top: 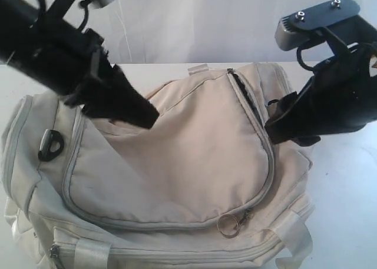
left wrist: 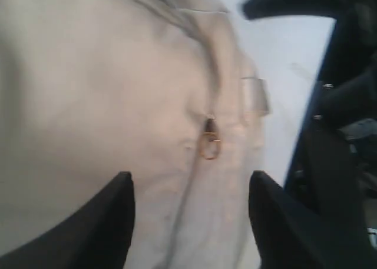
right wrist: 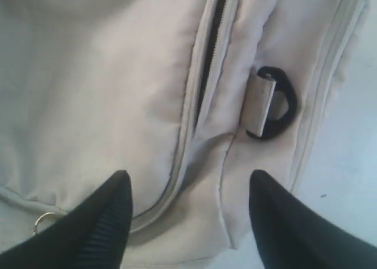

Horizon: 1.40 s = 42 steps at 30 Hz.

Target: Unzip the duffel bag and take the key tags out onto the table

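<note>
**Both grippers open over the bag**

The bag lies on the table and fills the near half of the exterior view. At its near edge a strap shows. Just above, a metal ring hangs from the zip slider. The grey zip curves around the top panel, and up the right side it gapes into a dark slit. A black D-ring sits at the bag's left end. The left gripper points at the panel's left part, fingers spread with nothing between them. The right gripper hangs over the slit, likewise spread and empty, near a second D-ring.
</note>
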Tool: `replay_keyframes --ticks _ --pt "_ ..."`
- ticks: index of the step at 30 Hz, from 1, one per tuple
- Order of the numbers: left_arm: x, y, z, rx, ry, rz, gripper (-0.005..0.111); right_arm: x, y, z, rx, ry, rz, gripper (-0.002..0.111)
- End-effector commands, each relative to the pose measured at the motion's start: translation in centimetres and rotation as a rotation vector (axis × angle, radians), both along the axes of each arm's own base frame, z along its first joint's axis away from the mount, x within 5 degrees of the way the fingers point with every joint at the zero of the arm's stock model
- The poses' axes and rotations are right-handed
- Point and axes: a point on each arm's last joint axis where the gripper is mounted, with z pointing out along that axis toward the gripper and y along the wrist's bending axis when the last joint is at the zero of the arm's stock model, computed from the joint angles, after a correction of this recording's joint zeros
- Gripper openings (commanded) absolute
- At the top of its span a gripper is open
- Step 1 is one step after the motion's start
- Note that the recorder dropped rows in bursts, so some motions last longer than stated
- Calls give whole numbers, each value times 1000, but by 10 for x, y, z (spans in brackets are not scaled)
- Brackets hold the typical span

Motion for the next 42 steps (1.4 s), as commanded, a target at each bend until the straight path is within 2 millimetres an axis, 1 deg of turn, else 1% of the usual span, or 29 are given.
replay_keyframes --ticks 1,3,4,5,6,7,8,9,11,13,15,20,21,22,24,26,28,29,30,34,42 --pt "-58 -12 -10 -167 -10 -161 60 19 -4 -4 -15 43 -20 54" --pt "-70 -21 -21 -179 1 -159 59 24 -1 -12 9 99 10 54" --pt "-76 -33 -36 -156 -10 -141 59 26 7 -21 49 158 63 54" --pt "-76 -38 -41 -145 -29 -120 59 28 9 -24 58 172 81 54" --pt "-78 -53 -49 -121 -99 -145 59 31 12 -29 62 194 88 54" --pt "-80 -59 -52 -110 -136 -169 59 32 12 -31 61 201 88 54" --pt "-80 -72 -59 -74 -247 -211 59 34 12 -35 58 213 86 54" --pt "-78 -81 -65 -41 -333 -235 59 36 13 -39 56 220 83 54" --pt "-74 -94 -77 12 -412 -231 59 42 14 -49 51 233 77 54" --pt "-66 -102 -91 63 -449 -203 59 47 15 -59 43 267 74 54" --pt "-59 -108 -107 108 -429 -188 59 50 16 -64 43 282 68 54" --pt "-51 -113 -128 160 -396 -165 59 52 17 -67 55 293 43 54" --pt "-51 -113 -130 164 -388 -167 59 52 17 -67 58 292 37 54" --pt "-50 -114 -132 166 -382 -168 59 53 17 -68 61 298 30 50" --pt "-50 -114 -135 171 -372 -170 59 54 17 -70 59 304 30 39" --pt "-50 -115 -136 175 -369 -171 59 54 17 -71 58 309 29 22" --pt "-49 -115 -136 175 -372 -168 59 55 17 -71 58 308 29 8" --pt "-49 -115 -136 175 -372 -168 59 55 17 -71 58 308 29 2" --pt "-49 -115 -136 175 -372 -168 59 54 17 -70 59 302 30 0" --pt "-49 -115 -139 182 -365 -170 59 53 17 -63 68 276 30 0" --pt "-49 -118 -148 195 -331 -193 59 46 15 -39 95 171 30 0"
